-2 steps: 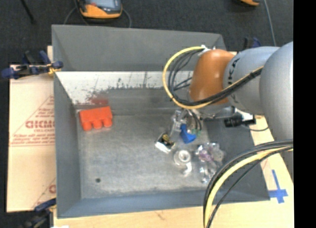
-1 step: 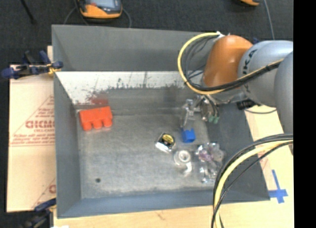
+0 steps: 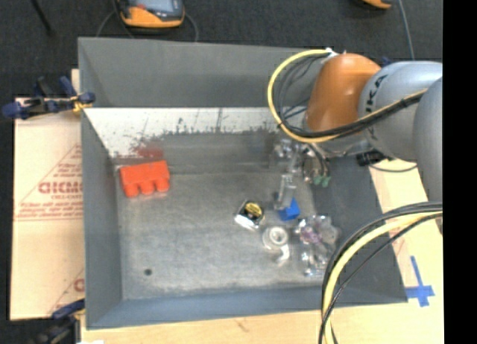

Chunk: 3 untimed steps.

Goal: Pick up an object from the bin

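A small blue piece [image 3: 291,211] lies on the bin [image 3: 186,275] floor, right of the frame's centre, at the lower tip of the tool [image 3: 286,186], which stands just above it in the frame. Whether the tool is released or clenched, I cannot tell. A black-and-yellow piece [image 3: 250,214] lies just left, and a clear round cap [image 3: 276,237] lower left.

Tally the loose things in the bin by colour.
Orange block: 1
Blue piece: 1
Black, white and yellow piece: 1
Clear or whitish pieces: 3, as far as the small heap lets me tell
Total: 6
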{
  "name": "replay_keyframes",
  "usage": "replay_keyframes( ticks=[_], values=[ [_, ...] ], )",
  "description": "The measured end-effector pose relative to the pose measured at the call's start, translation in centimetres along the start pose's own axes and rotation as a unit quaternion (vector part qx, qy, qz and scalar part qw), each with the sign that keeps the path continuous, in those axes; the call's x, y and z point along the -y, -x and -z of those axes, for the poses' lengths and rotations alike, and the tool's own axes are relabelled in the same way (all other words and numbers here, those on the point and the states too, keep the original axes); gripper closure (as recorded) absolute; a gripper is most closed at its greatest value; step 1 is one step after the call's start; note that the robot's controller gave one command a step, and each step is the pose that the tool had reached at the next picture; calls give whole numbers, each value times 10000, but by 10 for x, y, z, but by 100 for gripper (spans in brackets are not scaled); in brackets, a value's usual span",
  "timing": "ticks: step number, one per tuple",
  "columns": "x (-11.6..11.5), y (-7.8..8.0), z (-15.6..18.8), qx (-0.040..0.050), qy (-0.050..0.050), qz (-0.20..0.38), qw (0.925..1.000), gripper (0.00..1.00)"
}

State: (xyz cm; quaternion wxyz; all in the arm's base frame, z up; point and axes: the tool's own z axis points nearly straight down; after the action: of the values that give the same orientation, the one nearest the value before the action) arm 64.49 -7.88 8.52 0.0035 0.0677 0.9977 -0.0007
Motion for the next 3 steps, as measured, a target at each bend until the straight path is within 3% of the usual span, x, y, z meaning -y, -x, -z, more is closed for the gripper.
replay_keyframes(
  ticks=[1,2,3],
  values=[
    [48,-63,-3,-6,45,1513,9885,0],
    [46,-63,-3,1,57,1512,9885,100],
    [26,-66,94,27,1,1635,9865,100]
  ],
)
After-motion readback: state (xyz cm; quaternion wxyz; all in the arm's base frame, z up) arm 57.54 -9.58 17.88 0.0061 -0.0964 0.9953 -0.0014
